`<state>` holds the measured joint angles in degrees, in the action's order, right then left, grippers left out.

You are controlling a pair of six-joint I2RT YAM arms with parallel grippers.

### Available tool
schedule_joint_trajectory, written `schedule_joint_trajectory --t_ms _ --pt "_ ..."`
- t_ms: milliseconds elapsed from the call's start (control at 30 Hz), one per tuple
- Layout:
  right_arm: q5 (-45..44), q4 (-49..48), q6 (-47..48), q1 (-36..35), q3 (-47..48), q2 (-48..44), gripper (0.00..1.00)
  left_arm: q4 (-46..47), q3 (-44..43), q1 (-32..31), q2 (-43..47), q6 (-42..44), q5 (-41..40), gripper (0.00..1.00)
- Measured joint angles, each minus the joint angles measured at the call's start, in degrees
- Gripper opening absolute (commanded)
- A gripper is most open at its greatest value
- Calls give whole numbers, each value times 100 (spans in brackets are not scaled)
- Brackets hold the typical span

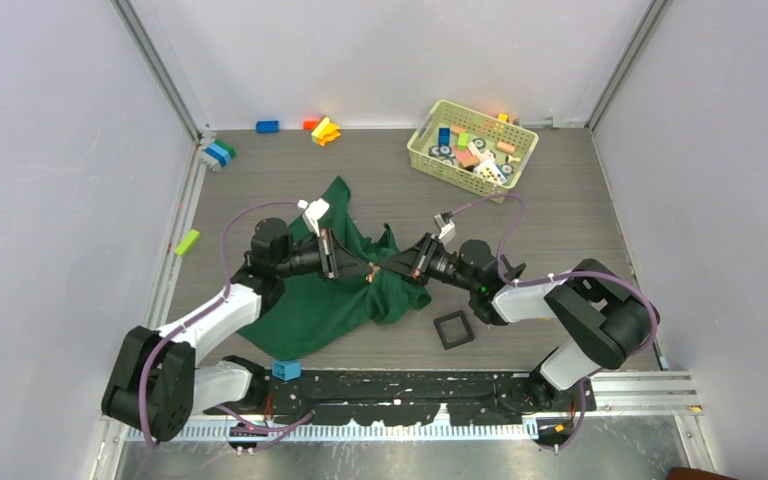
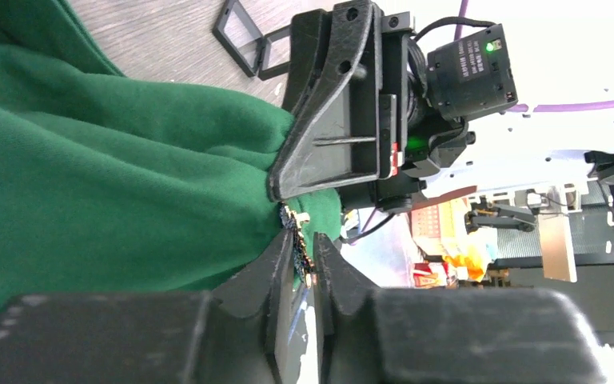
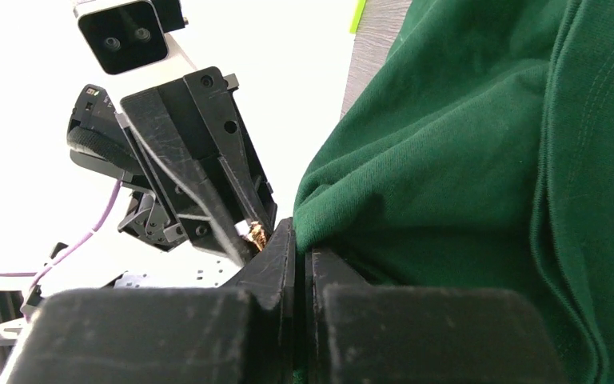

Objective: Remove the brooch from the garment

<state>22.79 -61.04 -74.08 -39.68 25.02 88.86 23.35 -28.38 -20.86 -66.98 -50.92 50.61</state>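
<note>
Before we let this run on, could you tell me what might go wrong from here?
1. The left fingers stand slightly apart at the brooch, so it may slip from them.
2. The right fingers pinch the garment right beside it; a pull could strain or tear the cloth.

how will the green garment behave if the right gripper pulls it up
Probably floppy: the garment lies in soft folds and bunches where the right gripper pinches it. It would likely drape and drag rather than lift whole, since most of it rests on the table.
</note>
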Motion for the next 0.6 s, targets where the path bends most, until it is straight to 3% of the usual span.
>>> schedule_joint_trajectory --t_ms 133,233,300,333,400,600 --pt "-15 -26 0 0 -33 -37 1 -24 87 70 -2 13 -48 7" --pt "-26 -2 9 0 -46 -76 1 -11 103 79 -2 11 -48 0" --pt "-28 15 24 0 -61 -116 14 -13 103 79 -2 13 -50 0" --pt "-31 22 31 0 -66 -140 31 -15 103 79 -2 15 -50 0" --pt "-28 26 48 0 -81 -175 45 -24 103 79 -2 22 -50 0" --pt "79 -240 13 7 -114 -197 49 55 114 79 -33 -101 -48 0"
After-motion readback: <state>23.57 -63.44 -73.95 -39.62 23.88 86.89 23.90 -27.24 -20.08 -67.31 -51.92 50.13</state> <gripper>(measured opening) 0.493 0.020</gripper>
